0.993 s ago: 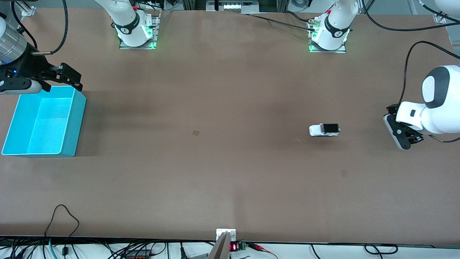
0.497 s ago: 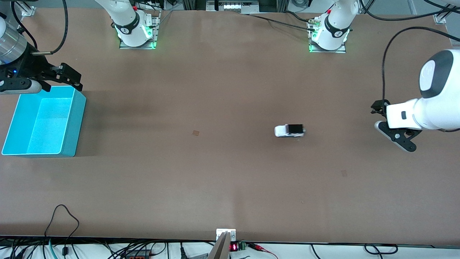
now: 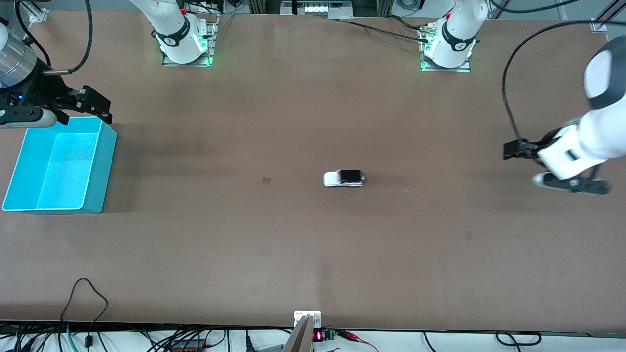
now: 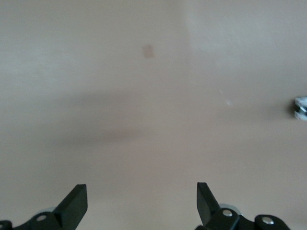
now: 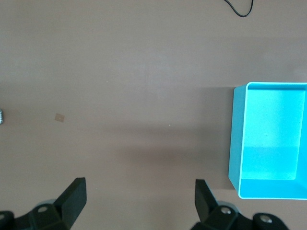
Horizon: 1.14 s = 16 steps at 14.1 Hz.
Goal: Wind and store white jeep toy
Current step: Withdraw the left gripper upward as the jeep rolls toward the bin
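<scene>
The white jeep toy [image 3: 344,178] stands on its wheels on the bare brown table [image 3: 313,244], roughly midway along it, free of both grippers and well apart from each. The left gripper [image 3: 555,168] is up in the air over the left arm's end of the table, its fingers spread wide and holding nothing; in the left wrist view the two black fingertips [image 4: 76,201] frame only bare tabletop, and a sliver of the toy shows at the frame's edge. The right gripper [image 3: 90,105] waits over the rim of the cyan bin [image 3: 98,166] at the right arm's end of the table, its jaws likewise wide and empty; the right wrist view looks down on the bin, which contains nothing. Judged from this layout, winding appears to be done or at least not in hand, since neither gripper touches the toy; the toy is rolling towards the bin's end of the table. Storage remains entirely undone: the toy must be grasped and carried to the bin, which lies well apart from it. The toy's small size relative to the gripper suggests that the grasp calls for careful centring.
</scene>
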Each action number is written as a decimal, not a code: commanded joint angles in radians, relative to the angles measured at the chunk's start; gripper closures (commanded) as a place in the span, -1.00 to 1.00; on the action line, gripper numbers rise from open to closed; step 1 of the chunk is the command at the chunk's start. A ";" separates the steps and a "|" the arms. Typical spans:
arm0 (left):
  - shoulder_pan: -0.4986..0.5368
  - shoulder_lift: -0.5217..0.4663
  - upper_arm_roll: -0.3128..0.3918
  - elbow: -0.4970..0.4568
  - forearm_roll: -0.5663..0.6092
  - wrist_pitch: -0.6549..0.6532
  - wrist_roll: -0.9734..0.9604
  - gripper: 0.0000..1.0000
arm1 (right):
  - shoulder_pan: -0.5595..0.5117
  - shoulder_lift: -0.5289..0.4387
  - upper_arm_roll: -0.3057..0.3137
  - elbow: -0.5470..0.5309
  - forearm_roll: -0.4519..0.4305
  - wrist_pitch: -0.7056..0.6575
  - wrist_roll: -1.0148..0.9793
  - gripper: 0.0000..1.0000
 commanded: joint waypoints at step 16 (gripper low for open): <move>-0.103 -0.222 0.153 -0.167 -0.043 0.056 0.042 -1.00 | 0.001 -0.012 -0.003 -0.010 -0.005 0.002 -0.016 -1.00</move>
